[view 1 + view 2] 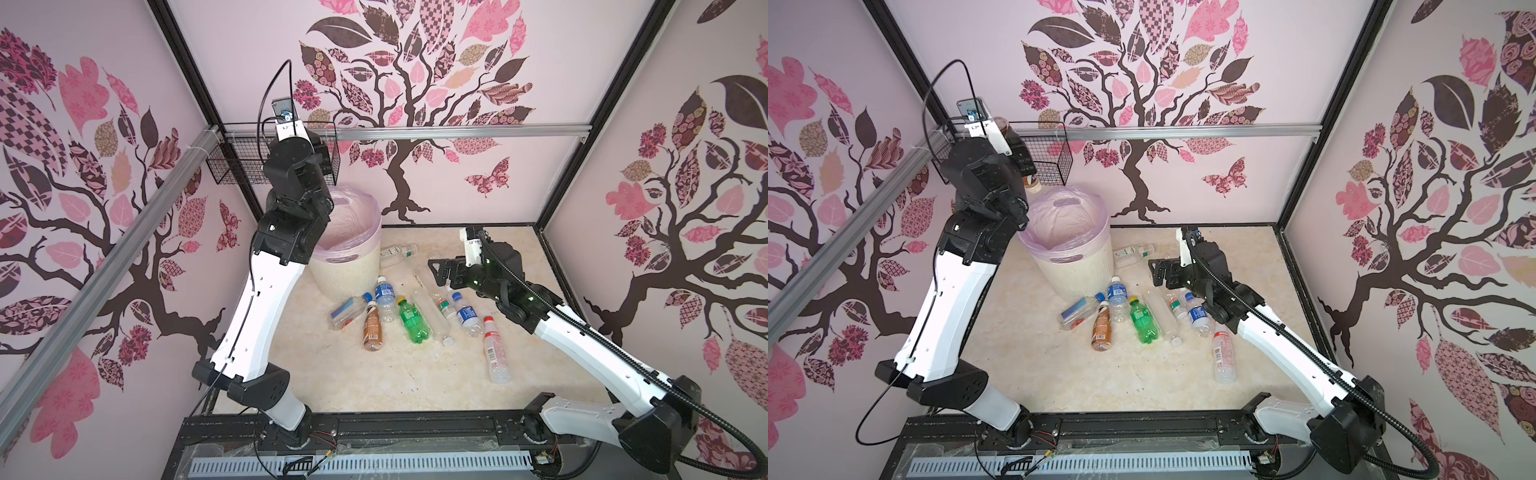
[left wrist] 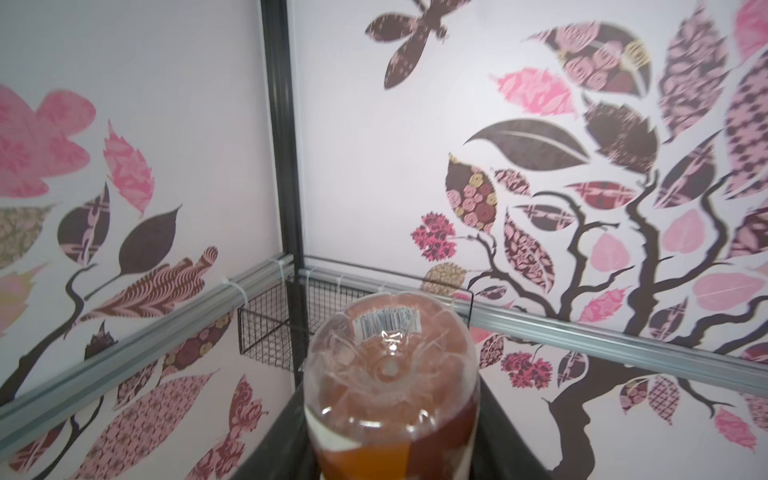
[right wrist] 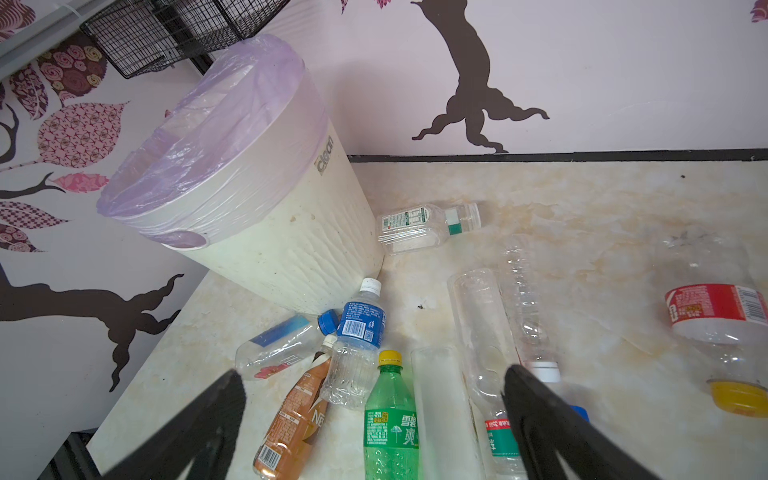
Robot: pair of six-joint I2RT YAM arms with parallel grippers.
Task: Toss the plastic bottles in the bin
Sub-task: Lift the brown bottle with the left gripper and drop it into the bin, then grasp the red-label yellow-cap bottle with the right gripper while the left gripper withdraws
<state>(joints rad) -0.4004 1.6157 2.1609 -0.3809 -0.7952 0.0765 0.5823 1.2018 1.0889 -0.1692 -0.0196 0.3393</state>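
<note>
- Your left pincer (image 2: 390, 440) is clamped on a brown-wrapped bottle (image 2: 390, 374), raised in front of the wire basket (image 2: 270, 328).
- In a top view, the bottle's cap end appears to hang just beside the far-left rim of the bin (image 1: 1075, 278); the arm hides most of it.
- Your right pincer (image 3: 374, 372) is spread wide, grips nothing, and hovers over the surface (image 1: 415, 374).
- The other bottles (image 1: 384, 299) lie on that surface near the bin, among them a green bottle (image 1: 411, 320).

Green bottle (image 1: 412, 321) lying, bin (image 1: 348, 277) upright — lilac-lined
</note>
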